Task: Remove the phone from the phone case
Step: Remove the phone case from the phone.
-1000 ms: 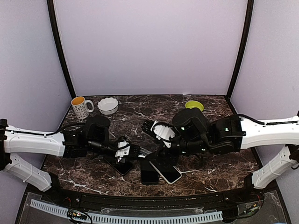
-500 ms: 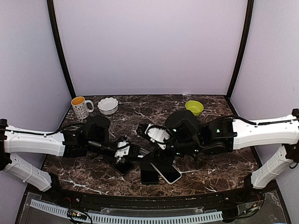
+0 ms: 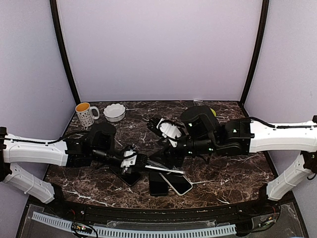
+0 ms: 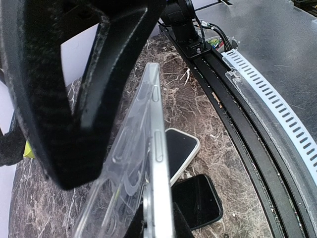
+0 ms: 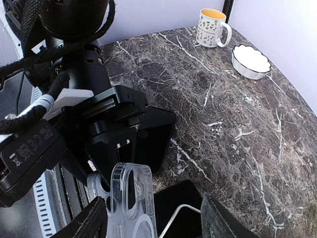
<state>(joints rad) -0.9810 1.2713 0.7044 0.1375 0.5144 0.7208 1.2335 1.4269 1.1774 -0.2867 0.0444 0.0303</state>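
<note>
Black left fingers [image 4: 74, 99] are closed on the clear phone case [image 4: 121, 168], no phone inside, held on edge above the desk [image 3: 233, 173]. Right fingers [image 5: 225, 220] stand open astride the case's camera end. A white-rimmed handset [image 4: 181, 148] and a black handset [image 4: 198, 201] lie beneath.

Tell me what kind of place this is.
Probably a robot test booth, not a home: plain lilac walls enclose a marble-patterned table, and the left arm and right arm are mounted at its near edge.

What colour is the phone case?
Clear, see-through plastic. The case shows best in the left wrist view.
</note>
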